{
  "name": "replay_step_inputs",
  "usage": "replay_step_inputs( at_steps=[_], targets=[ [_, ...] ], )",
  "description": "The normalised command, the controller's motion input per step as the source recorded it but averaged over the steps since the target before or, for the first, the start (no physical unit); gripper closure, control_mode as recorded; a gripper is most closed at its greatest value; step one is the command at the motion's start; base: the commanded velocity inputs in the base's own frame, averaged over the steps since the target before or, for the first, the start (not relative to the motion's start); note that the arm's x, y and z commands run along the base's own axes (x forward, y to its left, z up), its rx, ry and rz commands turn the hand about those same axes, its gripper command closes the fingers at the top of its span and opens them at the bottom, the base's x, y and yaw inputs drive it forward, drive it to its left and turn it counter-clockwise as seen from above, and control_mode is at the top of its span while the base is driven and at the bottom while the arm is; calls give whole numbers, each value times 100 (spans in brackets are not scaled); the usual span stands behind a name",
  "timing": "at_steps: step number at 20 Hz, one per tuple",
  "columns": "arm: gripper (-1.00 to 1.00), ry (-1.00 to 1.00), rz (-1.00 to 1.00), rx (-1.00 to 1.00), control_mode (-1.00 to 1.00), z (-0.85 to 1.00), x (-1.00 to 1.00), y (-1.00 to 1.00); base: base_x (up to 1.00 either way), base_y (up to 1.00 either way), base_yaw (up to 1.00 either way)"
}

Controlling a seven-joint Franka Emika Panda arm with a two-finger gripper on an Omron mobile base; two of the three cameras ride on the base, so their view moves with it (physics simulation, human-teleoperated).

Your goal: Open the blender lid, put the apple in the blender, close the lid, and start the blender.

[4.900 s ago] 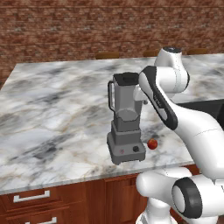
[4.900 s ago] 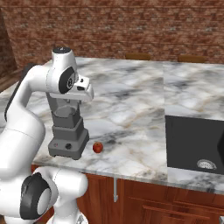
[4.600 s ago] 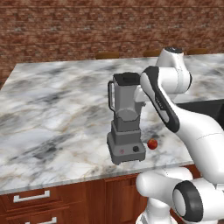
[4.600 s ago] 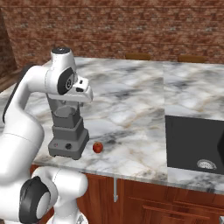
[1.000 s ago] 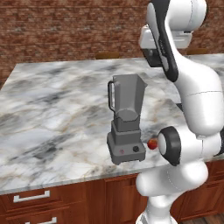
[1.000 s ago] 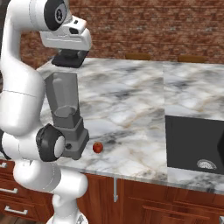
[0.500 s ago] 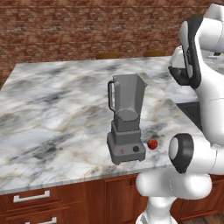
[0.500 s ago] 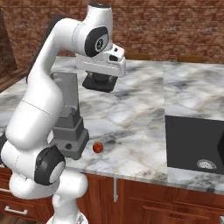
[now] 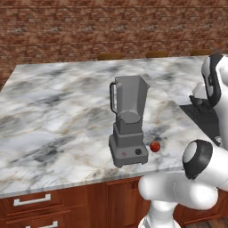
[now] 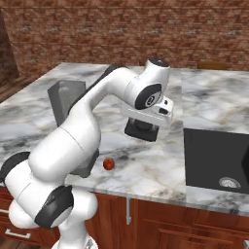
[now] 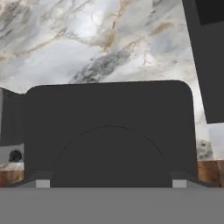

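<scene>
One step of four looks done: the tall grey blender (image 9: 128, 127) with its translucent tapered jar stands open-topped on the white-and-grey marble counter (image 9: 53, 116), and you are carrying its small black squarish flat lid (image 10: 142, 130) in the two-finger gripper (image 10: 142, 132).

In the right base view, the lid hangs under the white hand above the counter, between the blender and the black sink basin (image 10: 216, 160), well clear of the jar. The hand view shows the lid's (image 11: 109, 135) dark rounded-corner slab pressed up close to the camera, with marble beyond it and the sink's dark edge at the upper right. The fingertips are hidden behind the lid, so you cannot see them directly. From the way the cap hangs in the air beneath the hand, I judge the fingers to be clamped on it.

The small round red apple (image 9: 155, 146) sits on the counter just beside the blender's stepped base, on the side toward the sink, near the front edge. In the right base view, the apple (image 10: 109, 164) lies below and to the left of the hand.

Your step in hand is parking the lid. Next, lower it onto bare marble, away from both the apple and the sink rim, and release it flat. Keep it close enough to fetch again. Then you need to swing back, come down over the apple and pinch it across its middle, minding the blender base right next to it.
</scene>
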Motion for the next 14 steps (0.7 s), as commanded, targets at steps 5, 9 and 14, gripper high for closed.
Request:
replay_step_inputs(
  at_steps=[5, 9, 14],
  targets=[
    [100, 19, 0, 0, -100, -100, 48, -93, 0, 0, 0],
    [100, 13, 0, 0, -100, -100, 48, -56, 0, 0, 0],
    [100, 6, 0, 0, -100, -100, 35, 16, 0, 0, 0]
  ],
)
